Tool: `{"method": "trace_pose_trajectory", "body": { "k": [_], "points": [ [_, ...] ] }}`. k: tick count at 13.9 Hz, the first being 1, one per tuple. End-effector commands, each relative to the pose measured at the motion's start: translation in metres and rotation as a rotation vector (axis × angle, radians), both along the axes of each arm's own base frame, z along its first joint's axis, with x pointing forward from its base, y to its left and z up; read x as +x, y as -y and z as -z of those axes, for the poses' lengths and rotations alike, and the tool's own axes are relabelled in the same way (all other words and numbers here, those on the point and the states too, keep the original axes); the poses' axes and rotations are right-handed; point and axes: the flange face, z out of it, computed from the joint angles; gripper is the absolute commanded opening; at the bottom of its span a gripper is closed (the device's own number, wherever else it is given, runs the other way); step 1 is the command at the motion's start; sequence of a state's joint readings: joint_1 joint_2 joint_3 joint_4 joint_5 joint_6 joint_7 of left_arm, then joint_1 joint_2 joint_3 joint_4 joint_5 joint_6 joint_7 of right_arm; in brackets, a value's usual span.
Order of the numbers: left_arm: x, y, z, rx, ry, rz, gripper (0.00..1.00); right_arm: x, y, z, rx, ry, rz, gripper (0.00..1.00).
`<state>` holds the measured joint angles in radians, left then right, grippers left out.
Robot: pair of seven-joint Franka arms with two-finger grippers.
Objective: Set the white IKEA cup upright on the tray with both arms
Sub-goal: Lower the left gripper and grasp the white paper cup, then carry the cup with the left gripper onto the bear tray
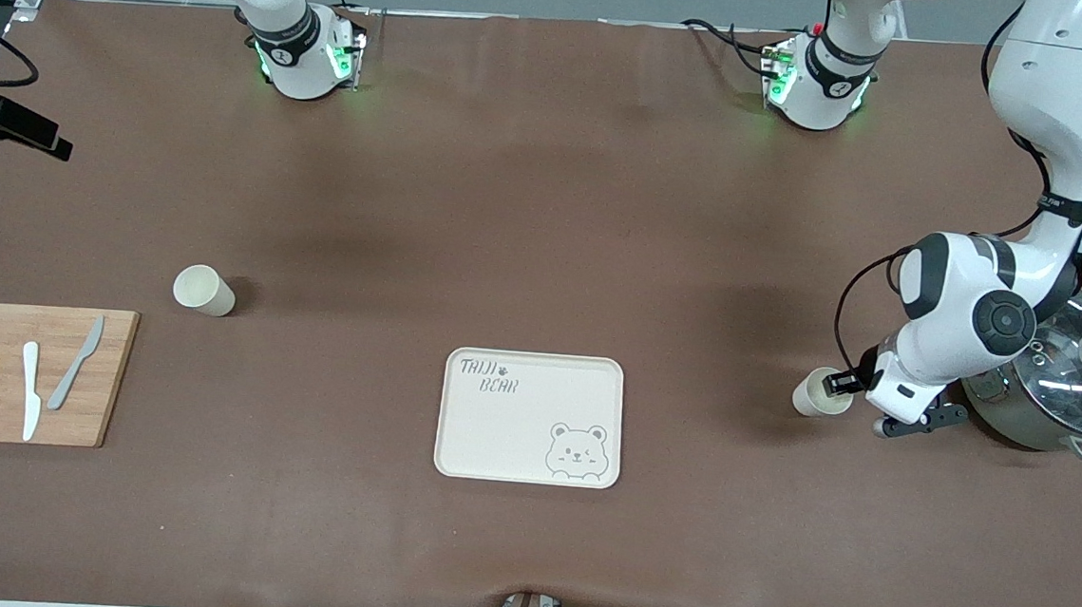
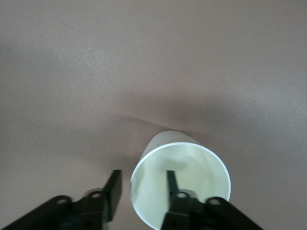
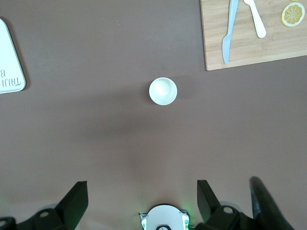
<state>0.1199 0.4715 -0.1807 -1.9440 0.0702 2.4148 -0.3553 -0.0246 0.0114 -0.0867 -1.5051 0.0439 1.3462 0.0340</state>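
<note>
A white cup (image 1: pixel 815 395) stands upright toward the left arm's end of the table, its mouth turned to my left gripper (image 1: pixel 840 385). In the left wrist view the left gripper (image 2: pixel 142 183) is open and straddles the rim of this cup (image 2: pixel 192 167), one finger inside the mouth and one outside. A second white cup (image 1: pixel 204 289) stands upright toward the right arm's end and also shows in the right wrist view (image 3: pixel 163 91). The cream tray (image 1: pixel 513 430) with bear lettering lies empty mid-table. My right gripper (image 3: pixel 142 199) is open, high over its own base, and waits.
A steel pot with a glass lid (image 1: pixel 1074 379) stands right beside the left arm's wrist. A wooden cutting board (image 1: pixel 66 423) with two knives and lemon slices lies at the right arm's end, near the second cup.
</note>
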Motion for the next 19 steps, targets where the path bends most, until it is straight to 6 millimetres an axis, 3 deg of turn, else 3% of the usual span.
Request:
{"method": "trace_pose_trajectory", "body": {
  "k": [1,5,8,12,14,16,18,19],
  "points": [
    [0.002,0.002,-0.001,0.010,0.012,0.009,0.02,-0.002,0.003,-0.002,0.018,-0.003,0.020,1.00],
    [0.008,0.008,-0.023,0.015,0.035,0.024,0.00,-0.002,0.003,-0.002,0.019,-0.003,0.020,1.00],
    [0.013,0.057,-0.049,0.005,0.044,0.088,0.00,-0.002,0.003,-0.001,0.019,-0.005,0.020,1.00],
    [0.013,0.162,-0.084,-0.007,0.046,0.108,0.00,-0.002,0.003,-0.001,0.019,-0.005,0.020,1.00],
    [0.014,0.211,-0.089,-0.023,0.046,0.049,0.00,-0.002,0.004,-0.001,0.019,-0.005,0.023,1.00],
    [0.018,0.255,-0.090,-0.042,0.038,-0.002,0.00,-0.002,0.004,-0.001,0.019,-0.005,0.023,1.00],
    [0.014,0.299,-0.076,-0.045,0.019,-0.033,0.00,0.000,0.003,0.001,0.016,-0.008,0.019,1.00],
    [0.014,0.312,-0.069,-0.049,0.016,-0.056,0.00,0.001,0.001,0.001,0.016,-0.006,0.016,1.00]
  ]
}}
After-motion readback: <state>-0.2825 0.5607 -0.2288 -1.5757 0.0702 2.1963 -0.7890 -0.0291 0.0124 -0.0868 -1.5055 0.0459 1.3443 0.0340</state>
